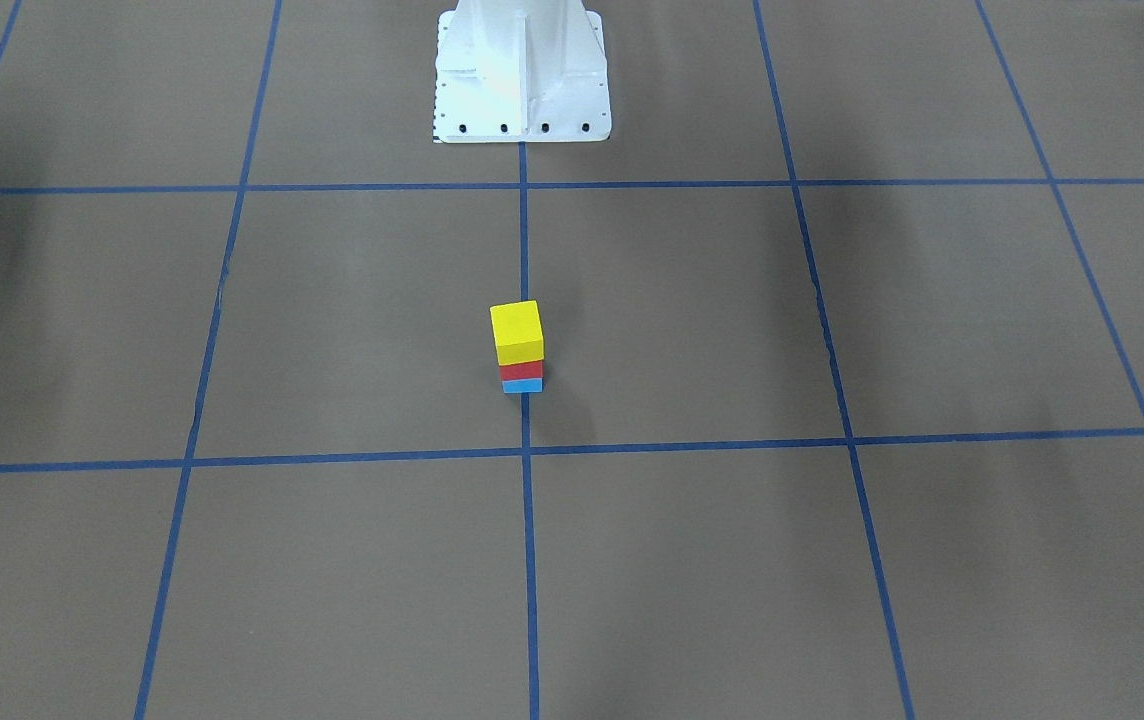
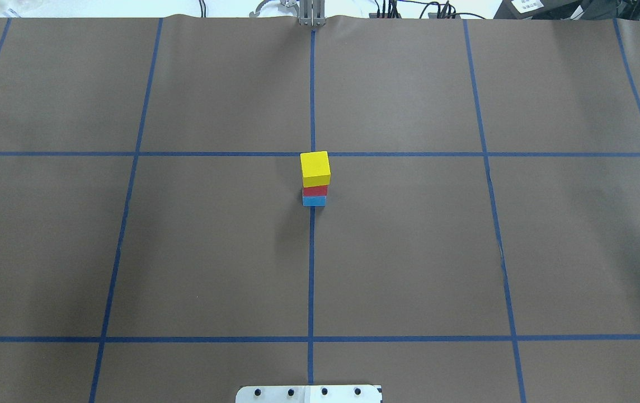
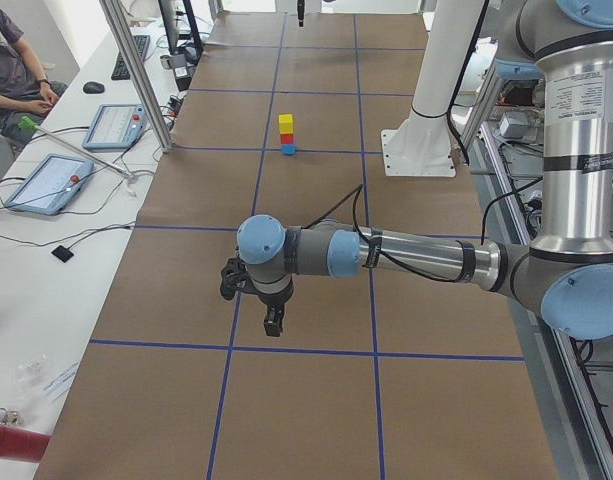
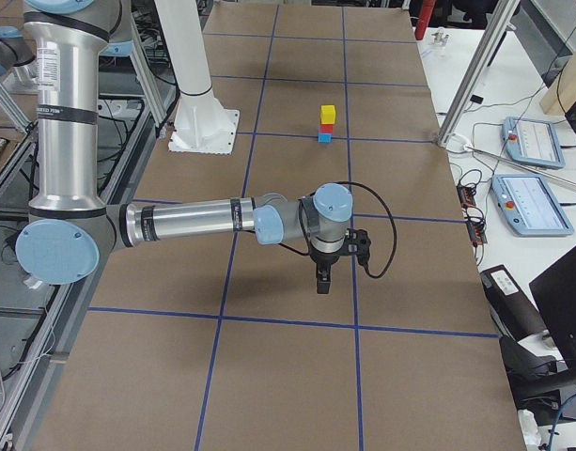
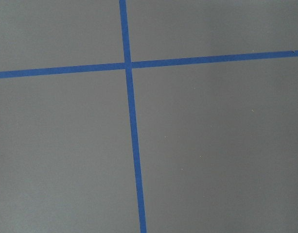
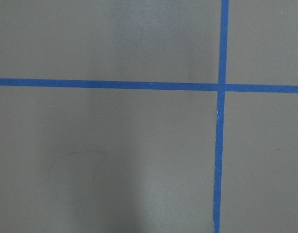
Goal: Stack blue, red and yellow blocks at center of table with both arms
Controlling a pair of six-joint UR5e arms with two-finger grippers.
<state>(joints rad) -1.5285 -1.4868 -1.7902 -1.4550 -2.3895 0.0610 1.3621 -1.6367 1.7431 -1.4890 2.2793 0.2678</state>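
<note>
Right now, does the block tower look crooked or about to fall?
Nothing stands out. The yellow block sits on the red block, and that sits on the blue block, all upright.

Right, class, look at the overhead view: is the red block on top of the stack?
No, the yellow block is on top, the red block under it and the blue block lowest.

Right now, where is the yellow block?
In the overhead view, the yellow block sits on the red block, itself on the blue block, on the central tape line near the view's middle.
</note>
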